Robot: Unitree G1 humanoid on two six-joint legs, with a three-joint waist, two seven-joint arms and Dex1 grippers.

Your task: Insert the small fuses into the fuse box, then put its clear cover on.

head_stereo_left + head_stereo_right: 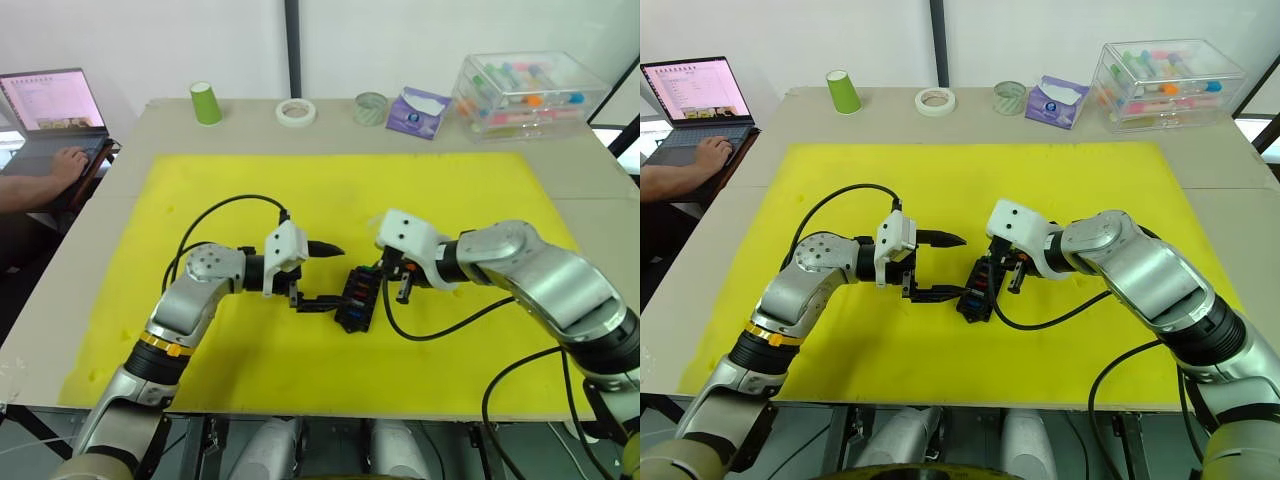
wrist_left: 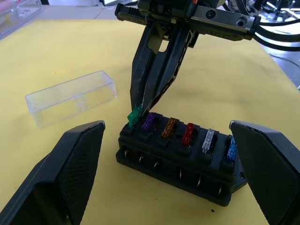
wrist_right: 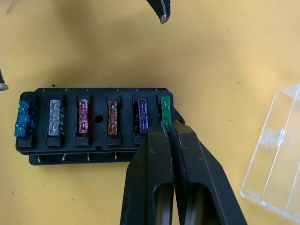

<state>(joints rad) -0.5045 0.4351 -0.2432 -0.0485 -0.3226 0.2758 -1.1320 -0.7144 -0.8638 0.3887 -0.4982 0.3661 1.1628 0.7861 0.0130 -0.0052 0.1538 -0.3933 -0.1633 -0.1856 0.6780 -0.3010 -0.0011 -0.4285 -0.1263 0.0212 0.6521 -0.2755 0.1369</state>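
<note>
Head views: fuse box (image 1: 357,296) lying mid-mat on the yellow mat (image 1: 200,350), between the two tools; left tool (image 1: 322,275) spread wide just beside its near end, right tool (image 1: 992,272) down on its far end. Plenty of bare mat all round, bench (image 1: 100,250) edges well off.

Left wrist view: six small fuses (image 2: 187,133) in the row — purple, amber, red, grey and blue seated upright, green fuse (image 2: 134,116) tilted at the end slot, pinched by the right tool's tips. Clear cover (image 2: 71,97) lying open side up on the mat, apart from the box.

Right wrist view: fingers pressed together on the green fuse (image 3: 165,113), probably not fully home. Last insertion in hand; next, a straight push down, then release and fetching the cover — free room beside the box for that.
</note>
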